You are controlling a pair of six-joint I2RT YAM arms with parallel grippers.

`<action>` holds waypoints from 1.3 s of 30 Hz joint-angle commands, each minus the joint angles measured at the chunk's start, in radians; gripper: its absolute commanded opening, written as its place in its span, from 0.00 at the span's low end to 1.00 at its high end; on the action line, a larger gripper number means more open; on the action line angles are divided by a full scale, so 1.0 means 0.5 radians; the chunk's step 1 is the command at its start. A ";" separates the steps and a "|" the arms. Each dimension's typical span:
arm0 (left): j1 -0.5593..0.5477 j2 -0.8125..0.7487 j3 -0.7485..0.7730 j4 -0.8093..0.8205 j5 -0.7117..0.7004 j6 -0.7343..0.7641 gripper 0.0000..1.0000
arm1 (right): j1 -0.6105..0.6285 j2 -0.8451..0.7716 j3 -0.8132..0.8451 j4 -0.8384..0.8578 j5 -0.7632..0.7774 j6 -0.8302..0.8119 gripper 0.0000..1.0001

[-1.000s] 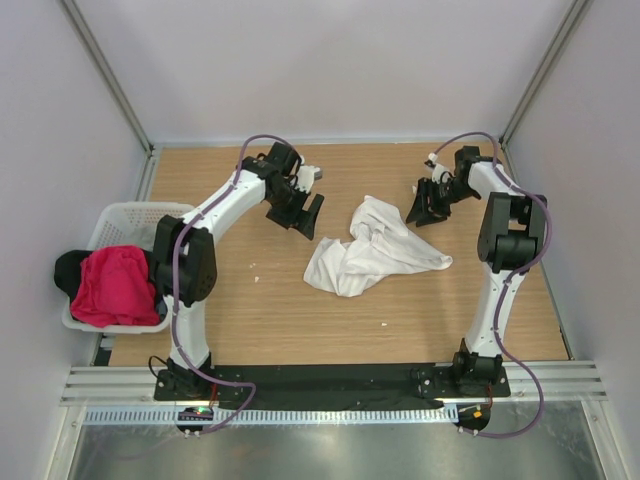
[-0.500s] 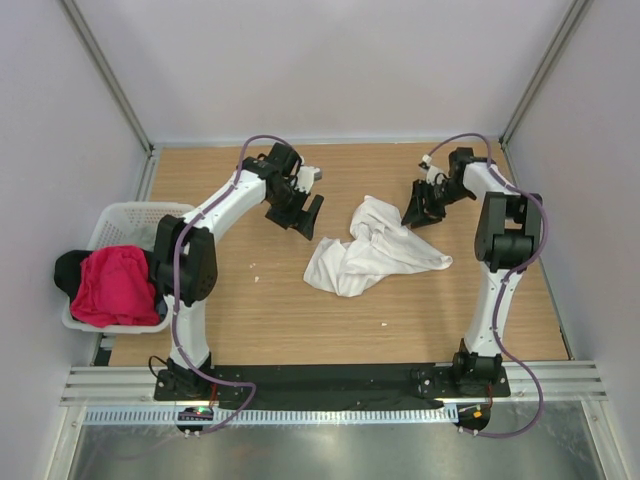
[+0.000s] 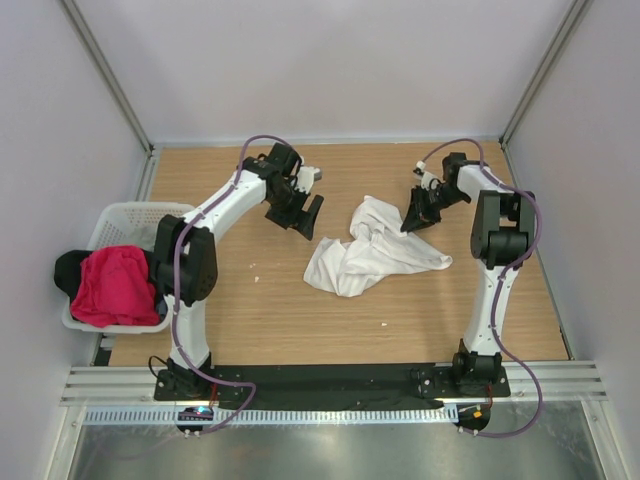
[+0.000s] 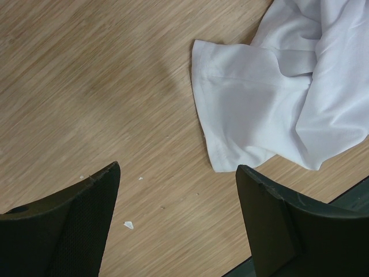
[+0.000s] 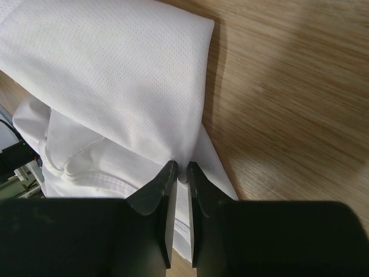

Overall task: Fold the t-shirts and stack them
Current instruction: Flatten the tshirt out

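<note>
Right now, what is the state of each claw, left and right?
Left claw: open, holding nothing.
Right claw: closed on a fold of the white t-shirt.

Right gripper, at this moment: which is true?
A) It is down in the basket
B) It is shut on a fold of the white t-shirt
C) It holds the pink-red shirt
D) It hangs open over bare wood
B: in the right wrist view the right gripper has its fingers almost together, with a fold of the white t-shirt pinched between the tips.
</note>
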 commanded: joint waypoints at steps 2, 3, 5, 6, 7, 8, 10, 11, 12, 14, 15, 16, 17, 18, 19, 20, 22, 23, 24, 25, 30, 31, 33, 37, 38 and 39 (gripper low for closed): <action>0.006 0.034 0.028 0.000 0.008 0.024 0.82 | 0.014 -0.069 0.083 -0.016 -0.004 -0.010 0.16; 0.009 0.034 0.035 0.000 0.005 0.024 0.82 | 0.014 -0.085 0.086 -0.019 0.002 -0.013 0.13; 0.009 0.053 0.050 0.006 0.005 0.024 0.82 | 0.014 -0.118 0.090 -0.019 0.011 -0.013 0.08; 0.009 0.077 0.059 0.009 0.005 0.021 0.81 | 0.014 -0.158 0.090 -0.025 0.011 -0.013 0.08; 0.009 0.090 0.071 0.015 0.005 0.018 0.82 | 0.014 -0.180 0.105 -0.028 0.011 -0.013 0.07; 0.009 0.108 0.084 0.018 0.008 0.018 0.81 | 0.014 -0.201 0.117 -0.035 0.011 -0.013 0.05; 0.009 0.193 0.154 0.018 0.008 0.018 0.81 | 0.014 -0.272 0.163 -0.041 0.014 -0.007 0.04; 0.009 0.230 0.197 0.012 0.011 0.021 0.81 | 0.014 -0.296 0.181 -0.044 0.014 -0.007 0.03; 0.009 0.264 0.264 0.006 0.033 0.024 0.81 | 0.014 -0.315 0.209 -0.047 0.014 -0.007 0.03; 0.009 0.381 0.347 -0.003 0.066 0.021 0.80 | 0.014 -0.376 0.221 -0.047 0.030 -0.001 0.02; 0.009 0.418 0.429 -0.018 0.100 0.021 0.79 | 0.014 -0.394 0.215 -0.044 0.030 -0.001 0.02; 0.009 0.500 0.461 -0.028 0.115 0.018 0.78 | 0.014 -0.422 0.203 -0.044 0.033 -0.001 0.02; 0.009 0.528 0.491 -0.034 0.128 0.018 0.77 | 0.014 -0.437 0.194 -0.038 0.039 0.002 0.02; 0.009 0.565 0.519 -0.037 0.137 0.018 0.77 | 0.014 -0.447 0.164 -0.035 0.045 -0.001 0.02; 0.006 0.614 0.547 -0.040 0.152 0.015 0.75 | 0.014 -0.459 0.148 -0.035 0.048 0.002 0.02; 0.009 0.639 0.559 -0.046 0.168 0.015 0.73 | 0.014 -0.477 0.136 -0.032 0.057 -0.004 0.02; 0.009 0.672 0.568 -0.055 0.235 0.012 0.68 | 0.014 -0.493 0.105 -0.032 0.073 -0.007 0.02; 0.009 0.691 0.562 -0.055 0.260 0.006 0.67 | 0.014 -0.508 0.102 -0.028 0.085 -0.013 0.02; 0.009 0.700 0.559 -0.058 0.293 0.000 0.66 | 0.014 -0.508 0.096 -0.028 0.091 -0.013 0.02; 0.006 0.706 0.553 -0.058 0.315 -0.006 0.65 | 0.014 -0.514 0.096 -0.025 0.094 -0.017 0.02; -0.012 0.725 0.541 -0.065 0.444 -0.016 0.64 | 0.014 -0.499 0.093 -0.016 0.113 -0.013 0.02; -0.018 0.728 0.538 -0.071 0.462 -0.016 0.63 | 0.014 -0.499 0.093 -0.010 0.113 -0.010 0.01; -0.037 0.728 0.522 -0.074 0.508 -0.016 0.63 | 0.014 -0.493 0.099 -0.010 0.113 -0.010 0.02; -0.076 0.761 0.513 -0.065 0.548 -0.016 0.58 | 0.014 -0.484 0.099 0.005 0.125 -0.001 0.02; -0.080 0.768 0.519 -0.062 0.563 -0.016 0.56 | 0.014 -0.484 0.099 0.005 0.128 -0.001 0.01; -0.086 0.774 0.522 -0.062 0.582 -0.058 0.53 | 0.014 -0.487 0.102 0.005 0.131 -0.004 0.02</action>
